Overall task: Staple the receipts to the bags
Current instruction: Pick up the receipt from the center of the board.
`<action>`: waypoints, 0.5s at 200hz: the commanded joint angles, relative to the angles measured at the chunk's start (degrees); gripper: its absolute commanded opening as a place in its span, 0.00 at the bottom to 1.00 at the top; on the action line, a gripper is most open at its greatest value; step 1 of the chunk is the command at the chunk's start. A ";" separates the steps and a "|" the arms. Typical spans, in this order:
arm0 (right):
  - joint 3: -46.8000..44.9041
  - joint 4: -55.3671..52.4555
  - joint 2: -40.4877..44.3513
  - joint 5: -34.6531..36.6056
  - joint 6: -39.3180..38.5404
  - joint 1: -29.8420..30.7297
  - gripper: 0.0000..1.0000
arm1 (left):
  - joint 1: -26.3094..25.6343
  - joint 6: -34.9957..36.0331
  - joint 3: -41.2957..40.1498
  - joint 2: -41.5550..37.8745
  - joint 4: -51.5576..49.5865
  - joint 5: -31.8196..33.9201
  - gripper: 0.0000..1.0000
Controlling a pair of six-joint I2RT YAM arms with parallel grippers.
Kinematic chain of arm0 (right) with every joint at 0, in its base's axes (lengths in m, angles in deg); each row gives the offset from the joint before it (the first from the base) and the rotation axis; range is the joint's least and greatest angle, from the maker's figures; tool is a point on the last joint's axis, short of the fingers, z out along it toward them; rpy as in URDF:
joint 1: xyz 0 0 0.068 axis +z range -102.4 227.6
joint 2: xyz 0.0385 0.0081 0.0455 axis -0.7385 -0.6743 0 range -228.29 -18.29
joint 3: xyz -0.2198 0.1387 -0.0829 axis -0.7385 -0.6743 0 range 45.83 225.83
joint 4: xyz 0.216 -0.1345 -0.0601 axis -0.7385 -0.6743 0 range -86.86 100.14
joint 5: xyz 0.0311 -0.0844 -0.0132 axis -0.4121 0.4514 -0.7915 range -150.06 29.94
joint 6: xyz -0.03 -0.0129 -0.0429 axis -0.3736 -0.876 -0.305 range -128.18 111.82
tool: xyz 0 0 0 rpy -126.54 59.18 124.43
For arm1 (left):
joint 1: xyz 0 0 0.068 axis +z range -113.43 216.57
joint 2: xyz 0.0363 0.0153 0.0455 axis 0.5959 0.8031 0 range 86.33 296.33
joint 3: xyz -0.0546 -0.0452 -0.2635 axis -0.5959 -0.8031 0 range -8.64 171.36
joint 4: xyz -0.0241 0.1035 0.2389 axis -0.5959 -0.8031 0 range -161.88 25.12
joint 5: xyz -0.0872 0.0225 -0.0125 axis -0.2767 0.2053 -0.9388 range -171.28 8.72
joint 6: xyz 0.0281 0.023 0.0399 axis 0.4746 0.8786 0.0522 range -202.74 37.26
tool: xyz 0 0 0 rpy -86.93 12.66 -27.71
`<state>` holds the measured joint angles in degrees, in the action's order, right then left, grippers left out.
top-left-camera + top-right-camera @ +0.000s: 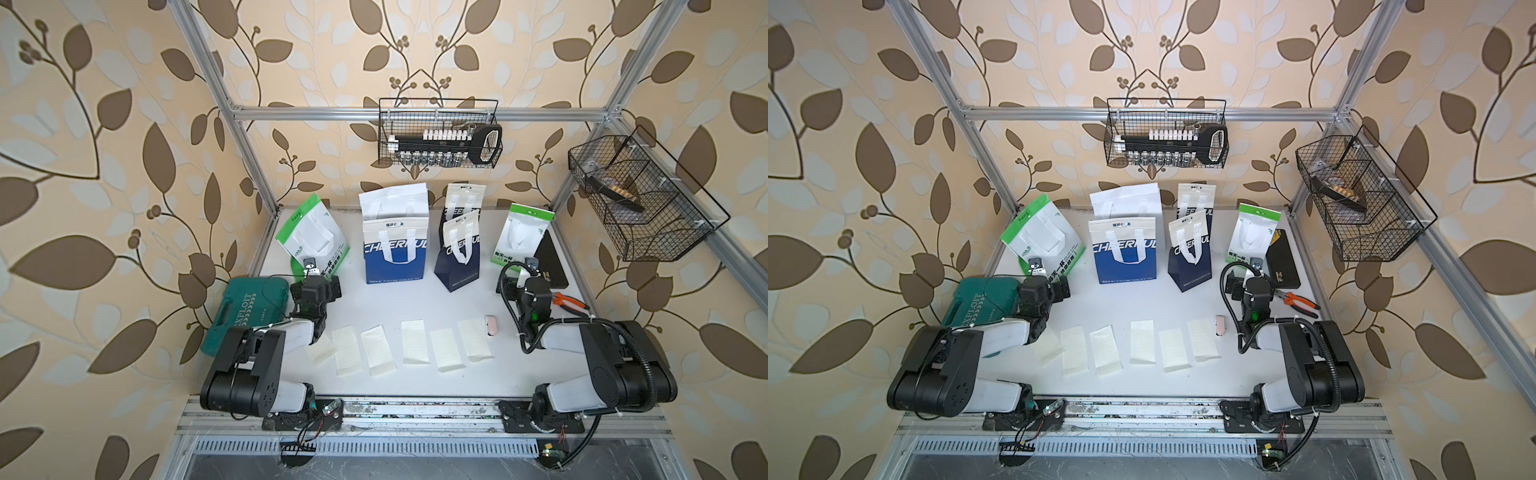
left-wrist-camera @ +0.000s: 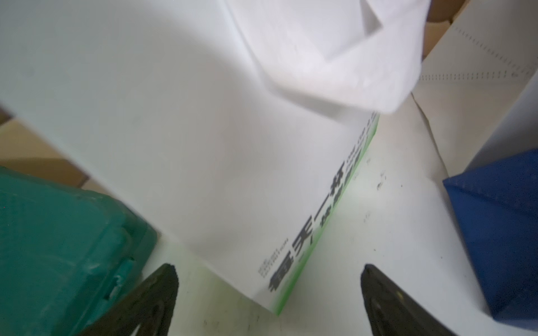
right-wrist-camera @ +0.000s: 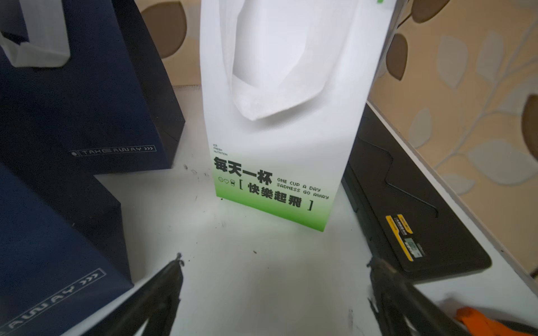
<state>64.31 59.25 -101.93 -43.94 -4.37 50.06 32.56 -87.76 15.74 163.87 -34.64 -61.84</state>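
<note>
Left wrist view: left gripper (image 2: 269,266) jaws wide apart, nothing between them, and right gripper (image 3: 276,257) just the same. In a top view, bags (image 1: 395,266) stand at twelve o'clock on the table (image 1: 415,299), receipts (image 1: 415,343) lined up at six.

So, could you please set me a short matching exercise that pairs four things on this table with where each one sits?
Things:
1. tool case
2. pliers
3. plain white bag
4. small pink object

Places:
A. standing at the back, behind a blue-and-white bag
B. lying by the end of the row of receipts
C. at the table edge, beside the left arm
D. lying on the table, beside the right arm

Pairs: 1-C, 2-D, 3-A, 4-B
</note>
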 commanded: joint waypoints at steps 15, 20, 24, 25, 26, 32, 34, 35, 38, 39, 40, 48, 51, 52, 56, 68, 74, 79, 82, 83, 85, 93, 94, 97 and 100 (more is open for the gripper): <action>2.03 -2.97 -0.04 -0.04 1.50 -1.19 1.00 | 0.85 -5.15 9.81 -7.81 -15.92 0.28 0.99; 2.84 -4.09 -0.48 0.01 1.35 -1.28 1.00 | 0.85 -6.88 11.36 -8.56 -18.73 0.20 0.99; 2.95 -4.27 -0.56 0.13 1.21 -1.26 1.00 | 0.85 -7.92 12.44 -9.18 -20.69 -0.35 0.99; 2.91 -4.27 -0.56 0.05 1.24 -1.25 1.00 | 0.85 -8.13 12.71 -9.30 -21.20 -0.58 0.99; 2.89 -4.27 -0.52 0.01 1.26 -1.28 1.00 | 0.85 -8.37 12.97 -9.49 -21.68 -0.69 0.99; 2.72 -4.29 -0.24 0.00 1.28 -1.30 1.00 | 0.85 -9.48 14.50 -10.40 -23.80 -1.99 0.99; 2.55 -4.04 -0.13 0.04 1.28 -1.25 1.00 | 0.85 -9.81 14.96 -10.72 -24.65 -2.51 0.99; 2.45 -3.94 -0.08 0.05 1.24 -1.28 1.00 | 0.85 -9.91 15.20 -10.86 -24.98 -2.76 0.99; 2.11 -3.38 0.13 0.03 1.12 -1.18 1.00 | 0.85 -10.37 16.05 -11.34 -26.24 -3.62 0.99; 1.92 -3.17 0.18 0.00 1.07 -1.16 1.00 | 0.85 -10.46 16.31 -11.52 -26.61 -3.89 0.99; 1.78 -2.93 0.25 -0.02 1.05 -1.19 1.00 | 0.85 -10.59 16.53 -11.70 -26.93 -4.15 0.99; 0.01 -0.92 1.42 0.10 1.31 -1.22 1.00 | 0.85 -11.54 18.45 -13.11 -30.17 -6.14 0.99; -0.67 0.17 1.79 0.22 1.21 -1.12 1.00 | 0.85 -11.99 19.04 -13.77 -31.14 -6.65 0.99; -0.92 0.54 1.89 0.27 1.16 -1.13 1.00 | 0.85 -12.15 19.17 -13.93 -31.39 -6.89 0.99; -1.45 1.79 2.49 0.81 0.92 -0.90 1.00 | 0.85 -12.71 19.64 -14.83 -32.34 -7.54 0.99; 1.41 -9.38 8.52 9.97 2.93 0.85 1.00 | 0.85 -14.71 20.25 -17.80 -34.01 -8.92 0.99; 4.85 -18.87 12.40 10.59 5.36 0.29 1.00 | 0.85 -15.93 20.30 -19.49 -34.42 -8.90 0.99; 7.17 -24.74 14.04 10.70 6.81 -0.16 1.00 | 0.84 -17.51 20.12 -20.90 -34.31 -8.88 0.99; 8.35 -26.92 14.78 10.84 7.31 -0.25 1.00 | 0.85 -18.78 19.88 -21.81 -34.14 -8.71 0.99; 8.86 -27.46 14.93 10.90 7.42 -0.26 1.00 | 0.85 -19.23 19.81 -22.12 -34.08 -8.58 0.99; 9.52 -28.60 15.20 11.03 7.61 -0.26 1.00 | 0.85 -20.32 19.58 -22.62 -34.03 -8.31 0.99; 12.31 -33.35 15.81 12.15 9.36 -0.29 1.00 | 0.85 -24.90 18.91 -24.84 -34.26 -6.67 0.99; 12.65 -34.15 15.84 12.34 9.81 -0.28 1.00 | 0.85 -25.54 18.84 -25.17 -34.40 -6.37 0.99; 13.89 -36.36 15.87 12.85 11.32 -0.31 1.00 | 0.85 -27.88 18.70 -25.85 -35.08 -5.50 0.99; 15.03 -38.31 15.81 13.32 12.81 -0.29 1.00 | 0.85 -30.43 18.80 -26.61 -36.13 -4.40 0.99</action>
<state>70.01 40.10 -89.19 -37.08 0.03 50.04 32.91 -103.67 34.23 142.73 -65.30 -68.22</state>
